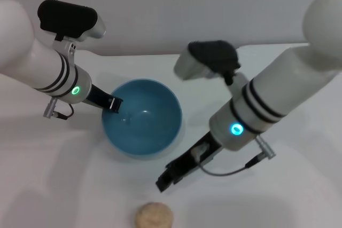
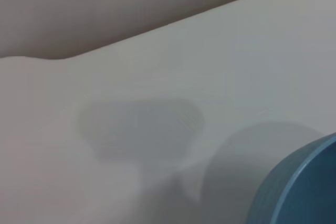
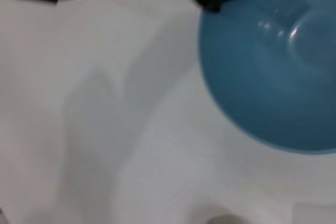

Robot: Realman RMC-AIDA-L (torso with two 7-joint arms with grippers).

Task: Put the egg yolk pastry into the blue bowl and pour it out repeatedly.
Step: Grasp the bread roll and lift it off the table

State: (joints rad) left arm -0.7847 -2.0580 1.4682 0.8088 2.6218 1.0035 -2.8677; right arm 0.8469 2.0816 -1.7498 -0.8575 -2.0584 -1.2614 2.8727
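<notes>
1. The left gripper (image 1: 113,103) is sitting at the left rim of the blue bowl (image 1: 142,117), apparently gripping that rim.
2. The bowl is standing upright on the white table (image 1: 64,185), holding nothing.
3. The egg yolk pastry (image 1: 153,215) is lying on the table, near the bowl's front.
4. The right gripper (image 1: 170,177) is hovering just beside the pastry; I cannot tell its opening.
5. No readable writing is showing.

arms: white, black bands | one green ring light, one blue | black hands | grey cables
</notes>
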